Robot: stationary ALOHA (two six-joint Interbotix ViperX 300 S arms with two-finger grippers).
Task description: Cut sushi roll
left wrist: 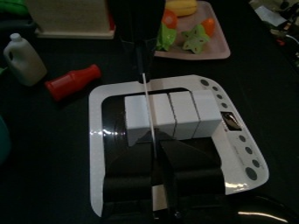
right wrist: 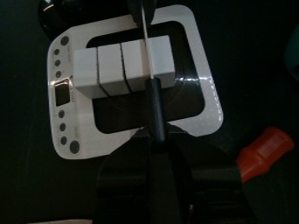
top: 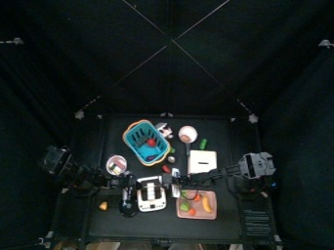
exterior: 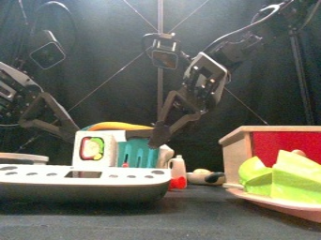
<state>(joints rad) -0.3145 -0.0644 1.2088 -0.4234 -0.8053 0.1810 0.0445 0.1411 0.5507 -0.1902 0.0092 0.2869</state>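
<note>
Right, right gripper [right wrist: 155, 162] is clamped on the knife [right wrist: 149, 96], blade crosswise over the sushi roll [right wrist: 126, 63] on the white appliance [right wrist: 187, 114]. Left gripper [left wrist: 158, 157] is at the blade's far end, beyond the roll.

Dim, dark pen lit from overhead; front foreground blurred

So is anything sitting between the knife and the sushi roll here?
Nothing visible. In both wrist views the knife blade lies straight across the sushi roll on the white appliance, with no object between them.
</note>
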